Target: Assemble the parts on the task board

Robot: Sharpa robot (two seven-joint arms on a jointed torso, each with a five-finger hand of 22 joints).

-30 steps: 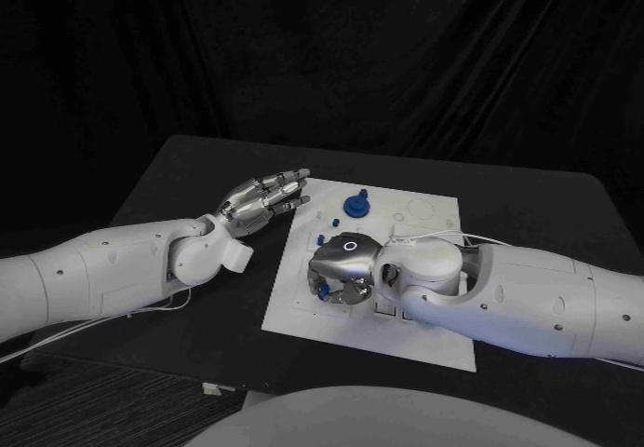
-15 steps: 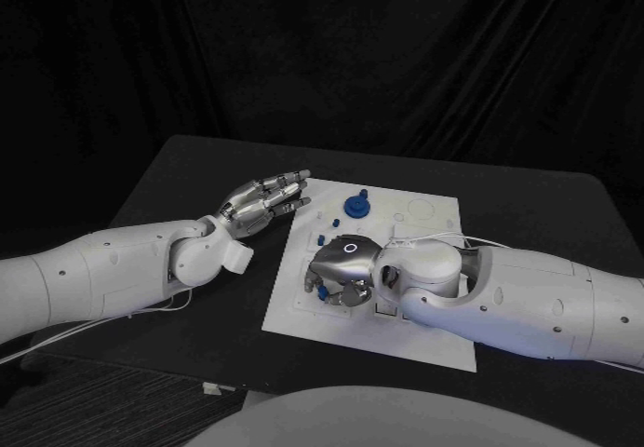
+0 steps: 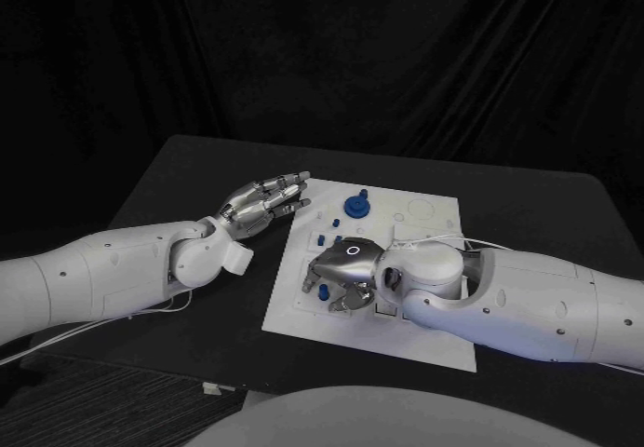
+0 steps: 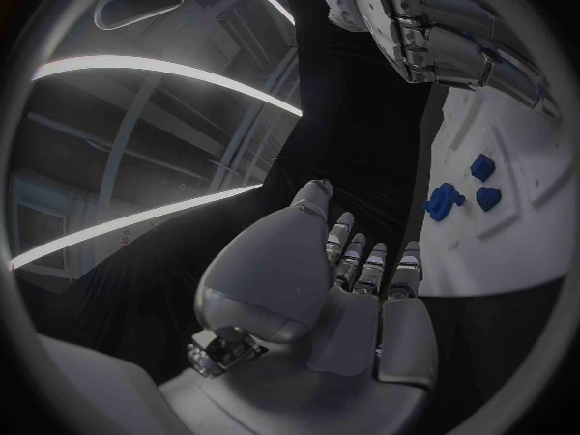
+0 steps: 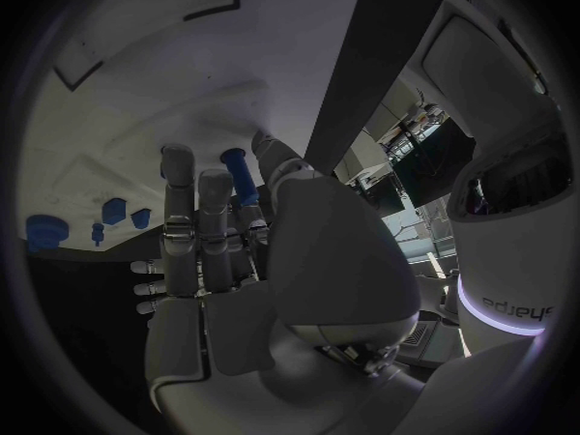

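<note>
The white task board [image 3: 416, 209] lies in the middle of the black table. My right hand [image 3: 342, 275] hovers low over the board's near left part, fingers curled down. It has let go of a blue peg [image 5: 240, 176], which stands between its open thumb and fingers, and the peg's tip shows under the hand [image 3: 327, 291]. A round blue knob [image 3: 355, 205] and small blue pieces [image 3: 328, 222] stand at the board's far left. My left hand [image 3: 269, 197] floats beside the board's left edge, fingers stretched out, holding nothing. The left wrist view shows the left hand [image 4: 351, 271] near the same blue pieces [image 4: 445, 201].
The black table [image 3: 175, 177] extends left of the board and behind it. White cables [image 3: 443, 233] run across the board by my right forearm, which covers the board's right near part. More blue pieces [image 5: 46, 230] show beyond the right hand's fingers.
My right hand has opened and let go of the peg, and its fingers have turned a little. The left hand has not moved.
</note>
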